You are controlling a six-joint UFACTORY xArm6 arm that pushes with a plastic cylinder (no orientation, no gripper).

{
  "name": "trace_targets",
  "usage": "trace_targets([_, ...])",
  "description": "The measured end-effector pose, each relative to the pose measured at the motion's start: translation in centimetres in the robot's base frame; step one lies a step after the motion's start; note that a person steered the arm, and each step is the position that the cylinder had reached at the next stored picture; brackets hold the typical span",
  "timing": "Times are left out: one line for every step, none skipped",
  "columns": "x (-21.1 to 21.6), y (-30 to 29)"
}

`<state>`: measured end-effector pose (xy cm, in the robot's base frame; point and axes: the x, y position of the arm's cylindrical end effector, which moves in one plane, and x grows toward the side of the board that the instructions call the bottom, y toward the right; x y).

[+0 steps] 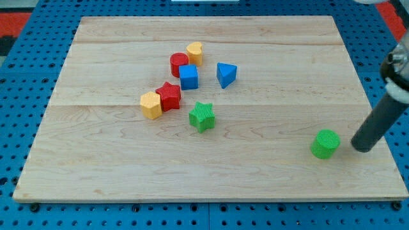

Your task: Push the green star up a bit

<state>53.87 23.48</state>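
A light wooden desk (211,172) lies on a blue board full of little holes (25,76), and small coloured blocks sit on the wood. The green star (202,116) is near the middle of the desk, a bit toward the left edge, and it stands alone with bare wood all around it. Up and to the left of it is a bunch of blocks. A red star (169,96) touches a yellow block with flat sides (151,105), which is the one closest to the left edge. Above them a blue cube (188,77) sits right beside a red round block (179,64), and a yellow heart-like block (195,53) is the one nearest the top edge. A blue triangle block (226,74) stands just to the right of the cube, not touching it. Far away, near the bottom right corner, is a green round block (326,144). My tip (362,149) is down on the wood just to the right of that green round block, close to the right edge, and well apart from the green star. The dark rod leans up toward the right. There is no gripper here, just the rod.
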Motion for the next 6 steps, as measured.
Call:
trace_targets([0.0,-2.2])
trace_targets([3.4,0.0])
trace_targets([4.8,-9.5])
trace_targets([2.5,-21.6])
trace_targets([-3.2,-23.7])
trace_targets([-4.5,-24.0])
